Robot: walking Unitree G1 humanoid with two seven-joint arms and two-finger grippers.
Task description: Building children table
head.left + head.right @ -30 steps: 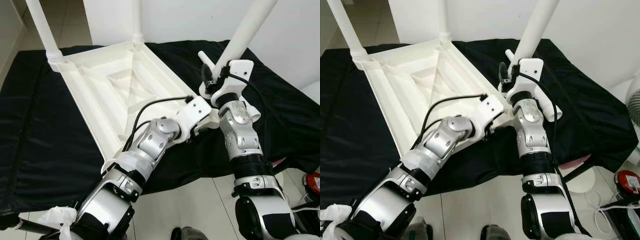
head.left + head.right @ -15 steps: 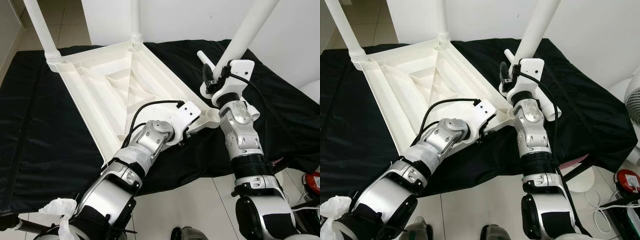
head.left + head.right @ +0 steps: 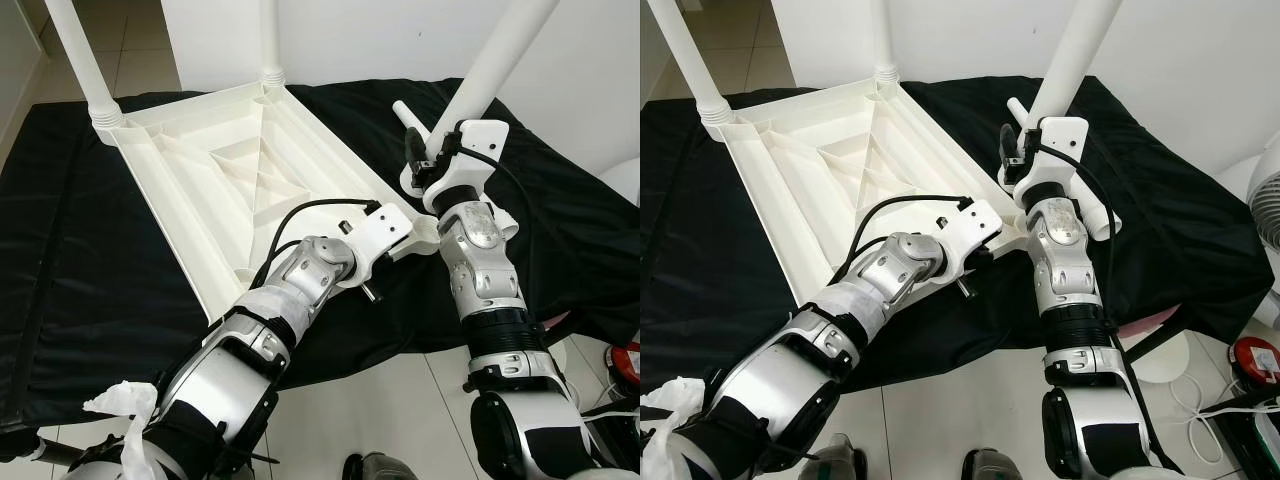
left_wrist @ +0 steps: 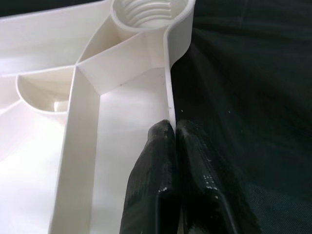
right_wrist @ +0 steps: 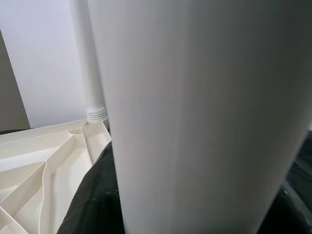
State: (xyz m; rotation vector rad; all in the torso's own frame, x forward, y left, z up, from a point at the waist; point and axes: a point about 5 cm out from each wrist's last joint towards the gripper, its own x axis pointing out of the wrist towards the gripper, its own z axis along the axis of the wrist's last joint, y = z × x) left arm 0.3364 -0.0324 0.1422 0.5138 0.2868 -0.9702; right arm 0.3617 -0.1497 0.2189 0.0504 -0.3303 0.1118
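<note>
A black cloth (image 3: 90,260) covers the work surface, and on it lies the white tabletop (image 3: 240,170), upside down with its ribbed underside up. 2 white legs (image 3: 82,55) stand upright in its far corner sockets. A third leg (image 3: 490,60) rises at a slant by the near right corner, and the right gripper (image 3: 425,150) is against its lower part; how far its fingers are apart cannot be told. The left gripper (image 4: 173,141) has its 2 black fingers pressed together on the thin rim wall of the tabletop, just short of the empty threaded socket (image 4: 148,12).
</note>
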